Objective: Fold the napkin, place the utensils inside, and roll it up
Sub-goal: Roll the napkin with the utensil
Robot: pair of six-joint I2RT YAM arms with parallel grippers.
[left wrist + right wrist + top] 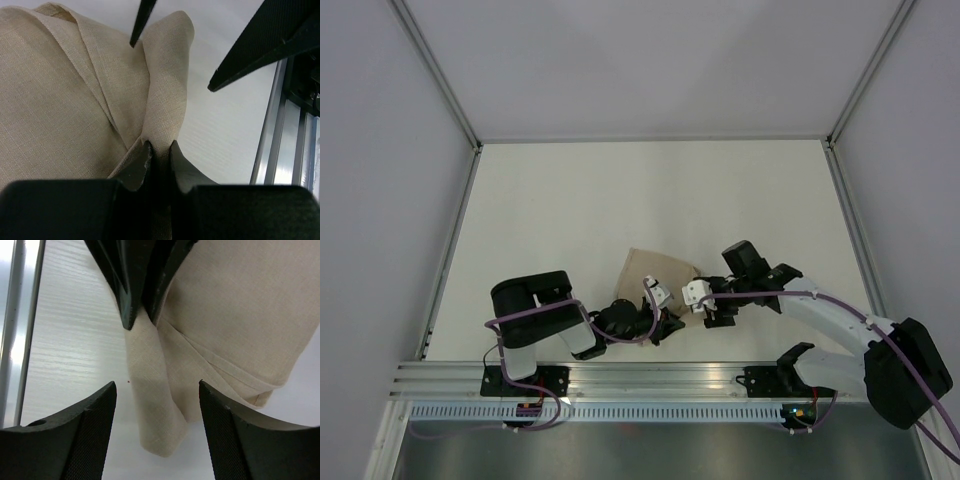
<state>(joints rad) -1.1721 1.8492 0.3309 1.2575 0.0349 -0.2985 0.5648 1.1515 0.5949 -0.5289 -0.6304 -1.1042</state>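
The white table (pixel 620 200) holds the tan napkin (pixel 658 270) near its middle, bunched up. It looks soft, light and floppy, so an edge or corner is best to hold. The left gripper (pixel 160 150) pinches a fold. The right gripper (pixel 157 387) is spread wide around that fold.

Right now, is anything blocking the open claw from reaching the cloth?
Nothing visible does. The open right gripper directly faces a folded flap of the napkin. The left gripper pinches that flap at its far end.
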